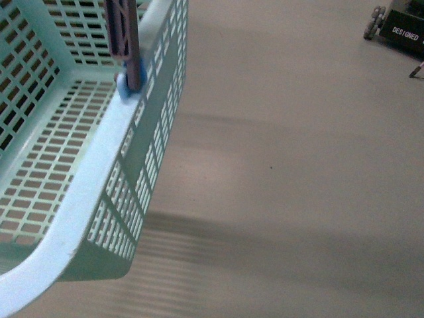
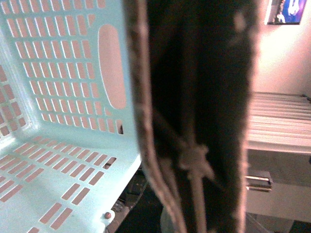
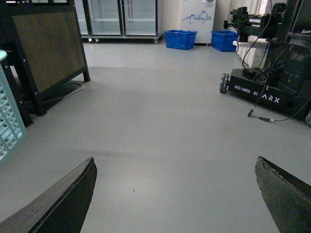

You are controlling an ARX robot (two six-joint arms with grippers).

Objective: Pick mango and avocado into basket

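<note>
Basket (image 1: 79,199) sits close under the body camera, brown handle (image 1: 126,40) upright at its rim. Left gripper: holding the basket by its handle. Right gripper (image 3: 175,167) spread wide, empty, beside the basket, over grey floor (image 1: 298,165).

Robot lab staged as shop: glass-door fridges (image 3: 121,17), blue crates (image 3: 180,39), ARX robot base (image 3: 262,90), grey floor (image 3: 160,121).

Blocked from 7 to 11 o'clock in the front view by the basket (image 1: 73,199), wall and rim, with its brown handle (image 1: 126,40) upright at 11. Open grey floor (image 1: 285,165) from 12 round to 6. Far off at 2 o'clock, a black wheeled robot base (image 1: 401,30). From the right wrist, open floor ahead, with a black-framed board (image 3: 43,53) well off near the basket.
</note>
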